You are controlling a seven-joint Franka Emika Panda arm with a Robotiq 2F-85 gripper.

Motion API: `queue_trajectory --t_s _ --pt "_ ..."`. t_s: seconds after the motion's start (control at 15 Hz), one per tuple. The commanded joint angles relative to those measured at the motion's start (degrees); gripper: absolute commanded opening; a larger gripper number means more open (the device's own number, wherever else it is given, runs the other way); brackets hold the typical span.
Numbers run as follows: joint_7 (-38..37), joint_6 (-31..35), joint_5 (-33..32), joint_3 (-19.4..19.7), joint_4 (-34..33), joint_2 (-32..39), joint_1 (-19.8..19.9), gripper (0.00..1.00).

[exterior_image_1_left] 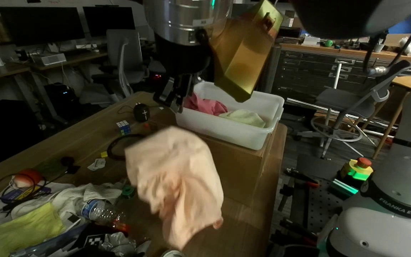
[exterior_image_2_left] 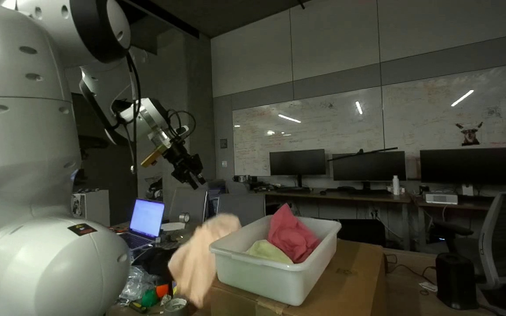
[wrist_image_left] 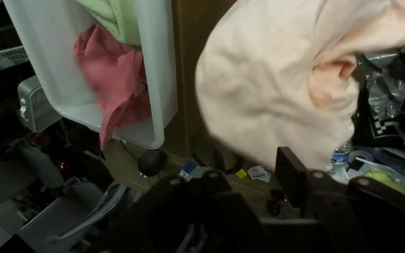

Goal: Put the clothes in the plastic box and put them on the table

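A soft peach-coloured fabric cloth (exterior_image_1_left: 177, 182) is seen in mid-air beside a rectangular white plastic tub (exterior_image_2_left: 257, 276), outside its walls and gripped by nothing visible; from the blurred, billowing outline, a fall or toss is judged to be under way. Inside the tub, a crumpled red fabric cloth (exterior_image_2_left: 292, 241) and a pale green fabric cloth (exterior_image_2_left: 268, 251) are contained by the walls, a peak of the red one being propped above rim height. The tub is raised on a brown cardboard box (exterior_image_2_left: 358, 281), presumably so that its open top can be reached from above. The black two-fingered end effector (wrist_image_left: 253, 161) is poised higher, apart from the peach cloth, its fingers spread with nothing between them. The cardboard box is carried by the brown wooden tabletop (exterior_image_1_left: 244, 225), where the cloth could be snagged among a clear plastic bottle (exterior_image_1_left: 100, 214) and other clutter.
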State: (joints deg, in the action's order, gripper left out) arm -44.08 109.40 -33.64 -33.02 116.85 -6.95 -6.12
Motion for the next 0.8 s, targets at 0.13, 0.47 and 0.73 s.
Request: queue_trajectory --t_s 0.13,0.47,0.73 --pt "3.1 -0.9 0.1 7.7 0.1 0.0 -4.8 0.91" --pt "2.8 2.7 2.5 14.4 4.8 -4.3 -3.7 1.0" --pt "3.6 6.4 5.9 20.7 8.0 -7.2 -0.9 1.0"
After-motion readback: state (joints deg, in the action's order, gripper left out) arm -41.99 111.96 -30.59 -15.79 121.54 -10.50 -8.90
